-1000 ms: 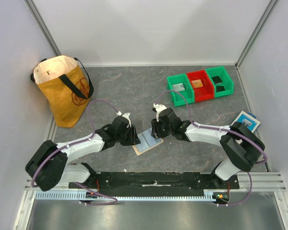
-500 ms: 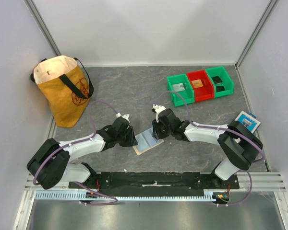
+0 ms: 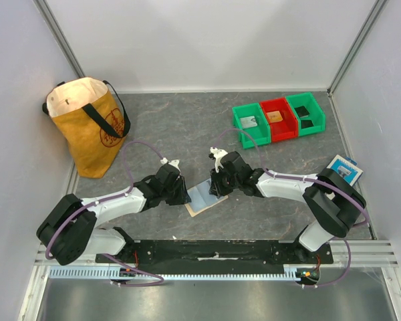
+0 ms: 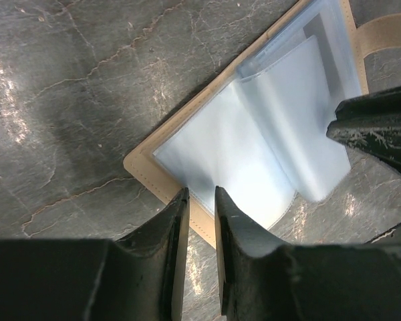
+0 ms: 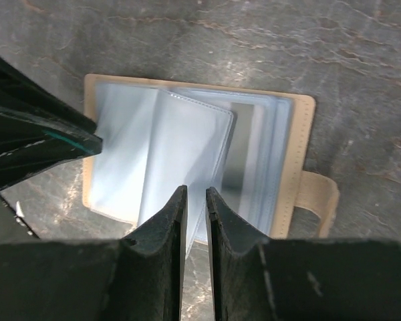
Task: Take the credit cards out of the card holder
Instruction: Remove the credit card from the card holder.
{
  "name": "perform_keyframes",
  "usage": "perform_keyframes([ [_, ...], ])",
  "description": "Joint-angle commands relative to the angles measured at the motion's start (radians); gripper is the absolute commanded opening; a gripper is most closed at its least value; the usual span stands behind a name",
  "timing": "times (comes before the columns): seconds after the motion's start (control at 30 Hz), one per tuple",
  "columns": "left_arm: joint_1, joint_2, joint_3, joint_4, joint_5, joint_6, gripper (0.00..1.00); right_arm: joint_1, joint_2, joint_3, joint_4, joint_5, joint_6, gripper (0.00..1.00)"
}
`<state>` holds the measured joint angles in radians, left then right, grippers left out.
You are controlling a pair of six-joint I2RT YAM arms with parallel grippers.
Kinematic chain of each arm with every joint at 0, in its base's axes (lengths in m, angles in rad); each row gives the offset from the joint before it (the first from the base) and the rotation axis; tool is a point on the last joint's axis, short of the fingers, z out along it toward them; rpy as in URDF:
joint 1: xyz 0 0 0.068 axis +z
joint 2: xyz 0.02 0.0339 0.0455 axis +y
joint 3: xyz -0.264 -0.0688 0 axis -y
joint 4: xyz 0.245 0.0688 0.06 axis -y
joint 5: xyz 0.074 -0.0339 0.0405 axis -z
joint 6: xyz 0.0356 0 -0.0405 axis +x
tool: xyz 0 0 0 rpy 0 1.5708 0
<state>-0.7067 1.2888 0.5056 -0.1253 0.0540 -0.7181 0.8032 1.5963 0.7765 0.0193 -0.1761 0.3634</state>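
Grey stone-patterned tabletop (image 3: 167, 127) between white walls, with the card holder (image 3: 206, 196) lying open near its middle.
A tan border frames its pale blue sleeves. The left gripper (image 4: 200, 194) and right gripper (image 5: 194, 190) hover at opposite edges, fingers nearly together; whether they pinch anything cannot be told.

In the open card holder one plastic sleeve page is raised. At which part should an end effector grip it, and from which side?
Grip the sleeve page at its long edge nearest the right end effector, coming from that side of the card holder. It seems bowed up off the flatter sleeves, with shadow beside it, so a finger could probably slip under.
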Motion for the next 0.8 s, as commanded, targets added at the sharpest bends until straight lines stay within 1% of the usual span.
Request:
perform_keyframes([
  [0.0, -0.007, -0.014, -0.016, 0.004, -0.017, -0.027, 0.28, 0.007, -0.003, 0.014, 0.076, -0.118, 0.008, 0.24],
  [0.2, -0.007, -0.055, -0.029, 0.003, -0.028, -0.044, 0.28, 0.025, 0.017, 0.041, 0.110, -0.217, 0.034, 0.25],
  [0.33, -0.007, -0.152, -0.041, -0.017, -0.049, -0.067, 0.31, 0.054, 0.056, 0.078, 0.099, -0.243, 0.022, 0.27],
  [0.43, -0.005, -0.261, -0.052, -0.048, -0.105, -0.087, 0.33, 0.082, 0.094, 0.102, 0.087, -0.253, 0.014, 0.30],
  [0.5, -0.005, -0.328, -0.056, -0.060, -0.123, -0.095, 0.34, 0.099, 0.114, 0.122, 0.076, -0.264, 0.006, 0.34],
  [0.6, -0.005, -0.385, -0.050, -0.082, -0.131, -0.103, 0.35, 0.108, 0.125, 0.142, 0.047, -0.263, -0.007, 0.44],
  [0.73, -0.005, -0.391, -0.015, -0.088, -0.092, -0.107, 0.35, 0.108, 0.090, 0.173, -0.013, -0.223, -0.047, 0.55],
  [0.77, -0.007, -0.388, -0.004, -0.086, -0.085, -0.107, 0.35, 0.108, 0.074, 0.182, -0.043, -0.212, -0.058, 0.56],
])
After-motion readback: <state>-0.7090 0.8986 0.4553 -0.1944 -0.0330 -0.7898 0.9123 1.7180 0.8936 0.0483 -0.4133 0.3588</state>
